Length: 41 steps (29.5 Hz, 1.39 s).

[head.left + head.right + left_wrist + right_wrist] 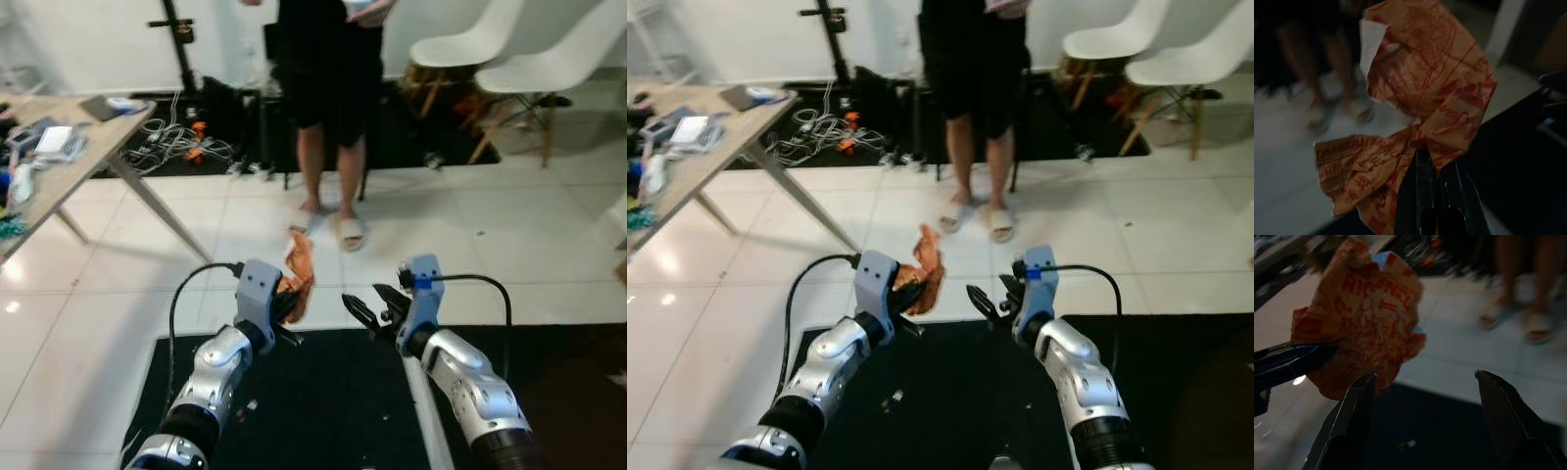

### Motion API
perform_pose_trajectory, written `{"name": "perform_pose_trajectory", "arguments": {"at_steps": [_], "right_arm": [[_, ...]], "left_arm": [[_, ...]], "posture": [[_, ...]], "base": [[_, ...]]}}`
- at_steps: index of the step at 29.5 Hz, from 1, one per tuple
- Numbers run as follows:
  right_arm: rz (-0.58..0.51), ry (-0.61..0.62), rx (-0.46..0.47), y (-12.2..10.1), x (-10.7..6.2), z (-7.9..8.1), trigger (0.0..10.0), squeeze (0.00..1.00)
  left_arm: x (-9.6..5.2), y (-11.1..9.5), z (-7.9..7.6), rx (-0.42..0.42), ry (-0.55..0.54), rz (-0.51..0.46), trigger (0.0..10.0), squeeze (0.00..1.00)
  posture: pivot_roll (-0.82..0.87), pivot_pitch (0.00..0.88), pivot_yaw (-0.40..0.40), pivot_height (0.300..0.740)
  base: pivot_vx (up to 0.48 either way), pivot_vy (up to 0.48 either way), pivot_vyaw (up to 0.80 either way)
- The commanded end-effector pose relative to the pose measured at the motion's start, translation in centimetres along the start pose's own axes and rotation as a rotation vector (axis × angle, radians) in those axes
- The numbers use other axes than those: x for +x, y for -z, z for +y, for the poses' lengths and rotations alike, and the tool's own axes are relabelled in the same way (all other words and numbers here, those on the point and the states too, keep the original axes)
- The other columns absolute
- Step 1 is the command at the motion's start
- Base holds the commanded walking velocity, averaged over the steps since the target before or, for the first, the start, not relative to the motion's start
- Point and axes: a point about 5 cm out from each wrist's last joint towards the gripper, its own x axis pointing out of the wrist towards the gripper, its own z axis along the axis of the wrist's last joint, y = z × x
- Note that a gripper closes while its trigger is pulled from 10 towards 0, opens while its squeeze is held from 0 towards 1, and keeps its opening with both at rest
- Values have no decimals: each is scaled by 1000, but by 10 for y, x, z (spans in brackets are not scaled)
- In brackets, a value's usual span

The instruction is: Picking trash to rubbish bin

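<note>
Our left gripper [290, 305] jaws clenched on orange wrapper [300, 271], at 11 o'clock. Our right gripper [367, 309] jaws spread, empty. We judged: keep clamp firm until bin reached.

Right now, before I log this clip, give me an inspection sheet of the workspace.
Surface: white tile floor; black mat under the arms.
Job's things: orange wrapper, held off the floor; no bin seen.
Clutter: crumbs on the mat; gadgets on the table.
Grippers: left gripper shut on the wrapper; right gripper open, beside it.
Cables: tangle by the wall.
Surroundings: person in slippers; two white chairs.
</note>
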Motion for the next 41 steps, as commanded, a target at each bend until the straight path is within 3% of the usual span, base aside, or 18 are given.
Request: {"name": "perform_pose_trajectory", "arguments": {"at_steps": [1,6,11,12,15,23,29,30,32,36,41], "right_arm": [[16,3,16,9,1,2,10000,0],[34,33,56,24,2,1,10000,0],[15,50,76,26,6,2,10000,0],[-4,63,87,26,9,3,10000,0],[-16,74,96,28,13,5,10000,0],[2,30,56,31,18,14,10000,0],[21,-5,22,29,18,14,10000,0],[32,-19,7,29,17,13,10000,0],[47,-34,-12,28,16,12,10000,0],[97,-111,-70,21,15,8,10000,0],[127,-151,-106,17,20,6,10000,0]], "left_arm": [[-3,10,-1,-3,-12,32,10000,0],[-6,21,0,30,-18,95,10000,0],[-9,22,5,40,-18,112,10000,0],[-11,23,8,63,-2,126,10000,0],[-13,22,13,85,16,136,10000,0],[-14,22,20,101,-3,152,10000,0],[-10,22,15,49,-49,116,10000,0],[-9,22,13,31,-68,108,10000,0],[-8,23,11,13,-87,99,10000,0],[-6,26,4,-37,-155,69,10000,0],[-8,28,5,-71,-214,47,10000,0]], "posture": [[-54,20,79,740],[-52,0,97,740],[-49,0,143,740],[-42,0,194,740],[-36,0,218,740],[-60,0,235,740],[-87,0,148,740],[-97,0,87,740],[-99,0,72,740],[-88,0,-75,740],[-69,0,-98,740]], "base": [[0,0,-800],[0,0,-800],[0,0,-800],[0,0,-800],[0,0,-800],[0,0,-800],[0,0,-800],[0,0,-800],[0,0,-800],[0,0,-800],[0,0,-800]]}}
